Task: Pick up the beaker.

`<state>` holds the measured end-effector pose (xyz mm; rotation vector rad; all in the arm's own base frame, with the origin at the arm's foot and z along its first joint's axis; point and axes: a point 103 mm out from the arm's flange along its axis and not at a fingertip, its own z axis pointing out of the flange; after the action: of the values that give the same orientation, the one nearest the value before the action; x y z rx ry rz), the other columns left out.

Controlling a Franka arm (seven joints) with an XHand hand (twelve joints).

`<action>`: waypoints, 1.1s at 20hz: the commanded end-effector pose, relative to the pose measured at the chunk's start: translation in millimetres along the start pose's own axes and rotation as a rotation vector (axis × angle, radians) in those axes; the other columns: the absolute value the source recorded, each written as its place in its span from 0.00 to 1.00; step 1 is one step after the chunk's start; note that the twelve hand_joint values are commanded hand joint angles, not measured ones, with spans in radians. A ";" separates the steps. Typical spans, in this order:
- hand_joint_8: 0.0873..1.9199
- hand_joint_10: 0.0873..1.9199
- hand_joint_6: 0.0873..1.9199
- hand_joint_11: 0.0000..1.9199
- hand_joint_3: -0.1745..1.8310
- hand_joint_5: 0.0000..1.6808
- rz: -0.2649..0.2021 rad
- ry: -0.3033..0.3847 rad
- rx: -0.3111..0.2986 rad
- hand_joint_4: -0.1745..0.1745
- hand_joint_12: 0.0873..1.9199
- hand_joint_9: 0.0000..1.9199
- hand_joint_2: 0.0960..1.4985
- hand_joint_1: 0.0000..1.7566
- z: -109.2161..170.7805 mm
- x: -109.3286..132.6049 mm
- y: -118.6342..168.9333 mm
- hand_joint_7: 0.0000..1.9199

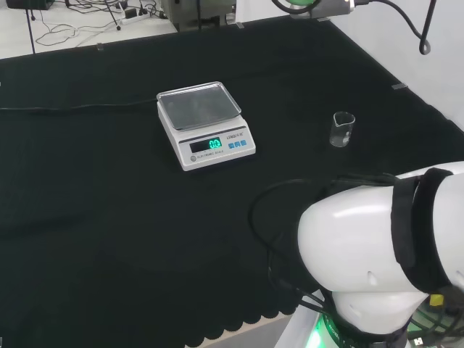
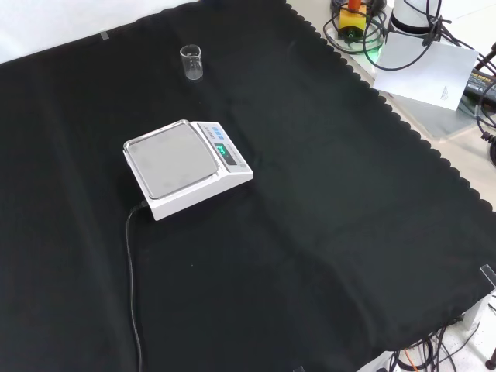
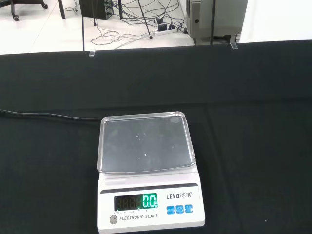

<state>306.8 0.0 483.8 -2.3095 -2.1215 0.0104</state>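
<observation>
Approach step: the small clear glass beaker stands upright on the black-clothed tabletop, at three o'clock from the white electronic scale in the head view, ungrasped; the state of the fingers cannot be told, and the next move calls for reaching toward the beaker.

Bare cloth rings the beaker; the scale, seemingly the lone obstacle, stands well apart.

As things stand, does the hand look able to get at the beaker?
Probably yes: the beaker stands upright and alone on the black cloth, well apart from the scale, with nothing crowding it.
</observation>
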 end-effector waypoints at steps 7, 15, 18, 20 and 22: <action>0.25 0.37 0.04 0.00 0.00 0.26 0.025 0.021 0.032 0.55 0.77 0.20 0.70 0.36 25.9 -25.9 11.5 0.19; 0.26 0.37 0.04 0.00 0.00 0.26 0.071 0.059 0.076 0.54 0.77 0.20 0.70 0.36 64.3 -61.9 22.3 0.18; 0.27 0.37 0.04 0.00 0.00 0.27 0.098 0.086 0.088 0.54 0.77 0.20 0.70 0.36 80.1 -79.5 24.2 0.18; 0.27 0.37 0.04 0.00 0.00 0.27 0.115 0.081 0.097 0.54 0.77 0.21 0.70 0.36 89.6 -88.4 25.4 0.18; 0.27 0.37 0.04 0.00 0.00 0.27 0.132 0.054 0.104 0.53 0.77 0.21 0.70 0.37 98.1 -96.1 26.0 0.19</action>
<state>323.9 -73.9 411.1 -2.3212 -1.9346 0.0138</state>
